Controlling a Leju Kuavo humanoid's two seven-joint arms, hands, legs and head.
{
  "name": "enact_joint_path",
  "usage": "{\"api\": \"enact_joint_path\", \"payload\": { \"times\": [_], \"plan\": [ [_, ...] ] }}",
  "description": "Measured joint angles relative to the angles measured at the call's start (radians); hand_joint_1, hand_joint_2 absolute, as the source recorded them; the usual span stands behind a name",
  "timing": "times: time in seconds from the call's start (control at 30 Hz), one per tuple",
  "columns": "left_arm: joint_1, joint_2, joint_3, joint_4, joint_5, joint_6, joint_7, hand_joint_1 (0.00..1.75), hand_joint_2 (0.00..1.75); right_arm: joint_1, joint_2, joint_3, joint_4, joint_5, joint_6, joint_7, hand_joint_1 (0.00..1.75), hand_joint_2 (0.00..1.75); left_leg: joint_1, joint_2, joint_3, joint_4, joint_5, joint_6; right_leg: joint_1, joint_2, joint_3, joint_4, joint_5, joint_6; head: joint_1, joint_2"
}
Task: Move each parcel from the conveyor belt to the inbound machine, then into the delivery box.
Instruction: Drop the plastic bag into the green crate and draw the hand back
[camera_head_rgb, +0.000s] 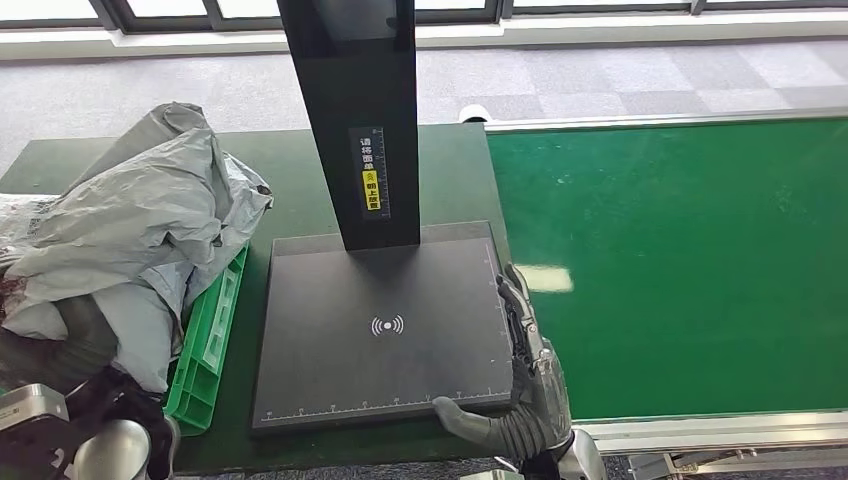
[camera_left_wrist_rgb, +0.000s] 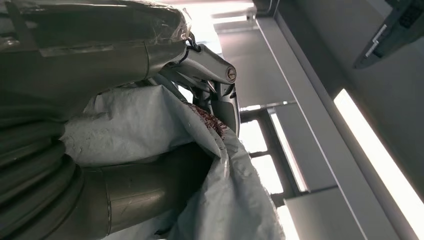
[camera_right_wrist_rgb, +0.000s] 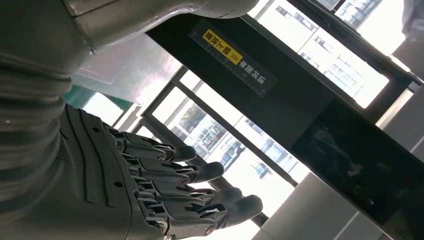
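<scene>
Several grey plastic parcels (camera_head_rgb: 150, 210) are heaped over the green delivery box (camera_head_rgb: 212, 335) at the left of the table. My left hand (camera_head_rgb: 72, 352) sits low at the near end of that heap, mostly hidden under it. In the left wrist view a crumpled grey parcel (camera_left_wrist_rgb: 145, 125) lies gripped between the thumb and the fingers (camera_left_wrist_rgb: 205, 62). The inbound machine (camera_head_rgb: 385, 330) is a dark flat plate with a black post, and nothing lies on it. My right hand (camera_head_rgb: 522, 375) is at the plate's near right corner, fingers straight and apart and holding nothing, as the right wrist view (camera_right_wrist_rgb: 165, 190) confirms.
The green conveyor belt (camera_head_rgb: 680, 260) runs along the right with no parcel visible on it, edged by a metal rail (camera_head_rgb: 700, 425). The black post (camera_head_rgb: 360, 120) rises from the back of the plate. Grey carpet and windows lie beyond the table.
</scene>
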Motion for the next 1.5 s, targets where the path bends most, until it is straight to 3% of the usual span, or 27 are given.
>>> {"api": "enact_joint_path", "payload": {
  "times": [0.23,0.4,0.5,0.63,0.77,0.8,0.9,0.93,1.1,1.47,1.5],
  "plan": [
    [-0.082,0.012,0.147,0.104,-0.139,0.000,0.000,1.75,1.75,-0.002,0.000,0.000,0.000,-0.004,0.005,-0.003,0.00,1.75,0.000,-0.001,0.000,0.000,0.001,0.000,0.000,-0.001,0.001,0.000,0.001,-0.001,0.000,0.000],
    [-0.205,0.014,0.332,0.326,-0.429,-0.001,0.015,1.75,1.75,-0.011,0.000,0.000,0.000,-0.001,0.021,-0.002,0.00,1.75,0.000,0.000,0.001,0.000,0.002,0.000,0.000,0.000,0.001,0.000,0.001,-0.001,0.000,0.000],
    [-0.258,0.019,0.417,0.464,-0.523,-0.001,0.033,1.75,1.75,-0.019,0.000,0.000,0.000,0.002,0.030,0.000,0.00,1.75,0.000,0.000,0.001,0.000,0.002,-0.001,0.000,0.000,0.001,0.000,0.002,-0.001,0.000,0.000],
    [-0.296,0.024,0.471,0.581,-0.560,-0.001,0.061,1.75,1.75,-0.023,0.000,0.000,0.001,0.005,0.033,0.003,0.00,1.75,0.000,-0.001,0.000,0.000,0.002,-0.001,0.000,-0.001,0.000,0.001,0.002,-0.002,0.000,0.000],
    [-0.356,0.038,0.483,0.717,-0.661,0.000,0.188,1.75,1.75,-0.030,0.000,0.000,0.000,0.020,0.048,0.012,0.00,1.75,-0.001,-0.003,0.001,0.000,0.002,0.000,-0.001,-0.003,0.002,0.000,0.001,-0.001,0.000,0.000],
    [-0.374,0.043,0.483,0.755,-0.673,0.000,0.216,1.59,1.75,-0.032,0.000,0.000,0.000,0.024,0.053,0.015,0.00,1.75,-0.001,-0.003,0.001,0.000,0.002,0.000,-0.002,-0.003,0.003,0.000,0.001,-0.001,0.000,0.000],
    [-0.419,0.059,0.483,0.863,-0.660,0.000,0.260,0.28,1.75,-0.035,0.001,0.000,0.000,0.034,0.062,0.019,0.00,1.75,-0.002,-0.003,0.000,-0.001,0.001,0.000,-0.002,-0.003,0.008,0.000,0.000,-0.001,0.000,0.000],
    [-0.430,0.063,0.482,0.891,-0.636,0.000,0.258,0.00,1.75,-0.036,0.002,0.000,0.001,0.037,0.064,0.020,0.00,1.75,-0.002,-0.003,0.000,-0.001,0.001,0.000,-0.002,-0.003,0.009,0.000,-0.001,-0.001,0.000,0.000],
    [-0.438,0.065,0.444,0.935,-0.421,-0.022,0.204,0.00,1.75,-0.043,0.003,0.000,0.002,0.042,0.063,0.021,0.00,1.75,-0.001,-0.003,0.003,-0.001,0.001,-0.001,-0.002,-0.003,0.013,0.000,-0.001,-0.001,0.000,0.000],
    [-0.426,0.064,0.382,0.931,-0.387,-0.034,0.207,0.00,1.75,-0.051,0.003,0.000,0.005,0.043,0.063,0.021,0.00,1.75,-0.002,-0.003,0.004,-0.001,0.001,0.000,-0.003,-0.003,0.014,0.000,-0.001,-0.001,0.000,0.000],
    [-0.426,0.064,0.381,0.931,-0.387,-0.034,0.207,0.00,1.31,-0.051,0.003,0.000,0.005,0.043,0.063,0.021,0.00,1.75,-0.002,-0.003,0.004,-0.001,0.001,0.000,-0.003,-0.003,0.014,0.000,-0.001,-0.001,0.000,0.000]
  ]
}}
